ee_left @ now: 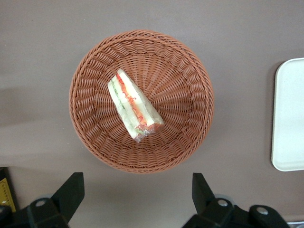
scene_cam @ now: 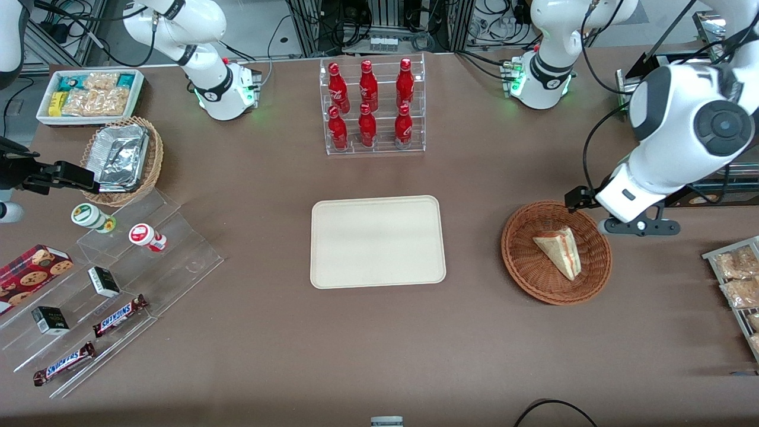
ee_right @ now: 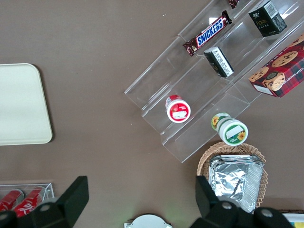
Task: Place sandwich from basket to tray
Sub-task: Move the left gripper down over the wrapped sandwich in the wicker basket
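**Gripper poised over the basket, sandwich lying slantwise to the jaws**

The sandwich (ee_left: 134,108) lies in the middle of the reddish wicker basket (ee_left: 90,71), a wrapped wedge with its striped filling edge turned up. The gripper (ee_left: 137,192) hangs above the basket's rim on the side away from the front camera, not over the sandwich itself, so I reckon it must shift toward the basket's centre before it goes down. Its jaws stand wide apart and hold nothing. From the wrist camera the wedge's long axis runs at a slant to the line between the two fingers (ee_left: 71,190), so a small turn of the wrist looks needed to close across the narrow width. The working arm (scene_cam: 682,136) is bent over, forearm angled down at the basket. The cream tray (scene_cam: 378,242) sits bare, well apart from the basket toward the table's middle.
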Controlling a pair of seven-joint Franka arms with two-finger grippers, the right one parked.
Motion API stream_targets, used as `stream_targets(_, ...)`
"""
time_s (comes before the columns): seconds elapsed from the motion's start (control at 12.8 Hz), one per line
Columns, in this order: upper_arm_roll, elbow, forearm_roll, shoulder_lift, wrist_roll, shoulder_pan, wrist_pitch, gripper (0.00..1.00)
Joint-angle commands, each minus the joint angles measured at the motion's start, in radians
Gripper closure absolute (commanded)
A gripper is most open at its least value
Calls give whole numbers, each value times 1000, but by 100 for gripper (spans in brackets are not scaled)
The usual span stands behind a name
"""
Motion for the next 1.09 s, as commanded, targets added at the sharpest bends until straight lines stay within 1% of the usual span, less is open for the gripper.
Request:
stream_targets(0.0,-6,-87,2,-18,13,11,100,0)
stream_targets(0.16,-6,-153,2,-24,7,13,178,0)
stream_targets(0.39,-4,-193,2,-24,-22,14,244,0)
stream_targets(0.7,-4,-221,2,-21,-206,14,300,0)
stream_targets(0.78,-4,-225,2,-18,-262,31,312,0)
stream_targets(0.94,-6,-251,2,-19,-316,46,353,0)
stream_targets(1.01,-6,-260,-10,-18,-339,48,370,0)
